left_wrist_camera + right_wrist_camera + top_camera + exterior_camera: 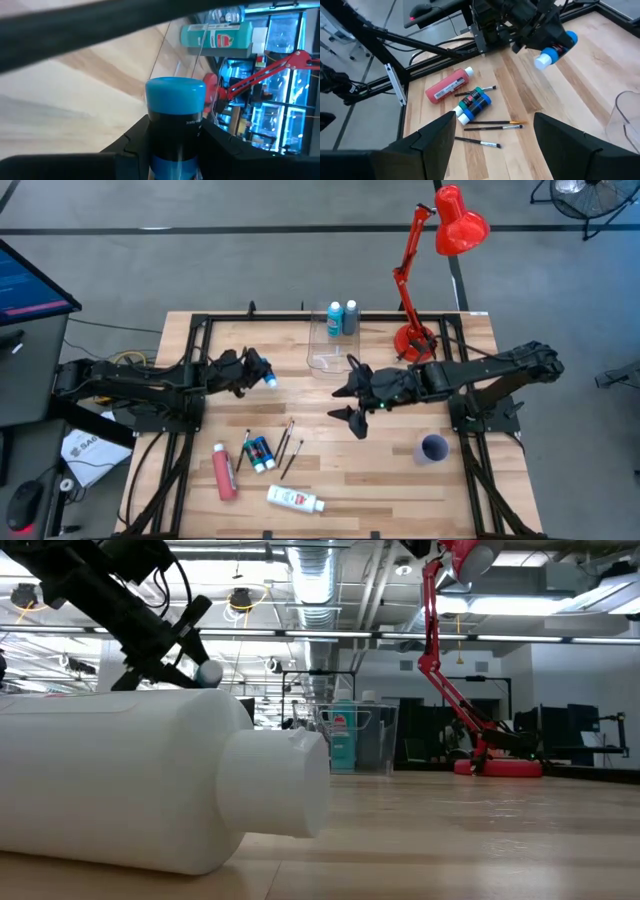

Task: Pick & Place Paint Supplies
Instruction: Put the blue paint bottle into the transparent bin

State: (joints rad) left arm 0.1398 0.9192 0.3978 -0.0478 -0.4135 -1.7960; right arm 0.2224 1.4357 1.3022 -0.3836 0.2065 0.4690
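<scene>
Two bottles [341, 318] in clear box [325, 360]

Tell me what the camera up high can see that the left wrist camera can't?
Only the high view shows the purple cup, the pink-red bottle, the white tube, the brushes and the open right gripper. Only the left wrist view shows, close up, the left gripper shut on the small blue bottle. Both show the clear box holding bottles and the red lamp.
</scene>
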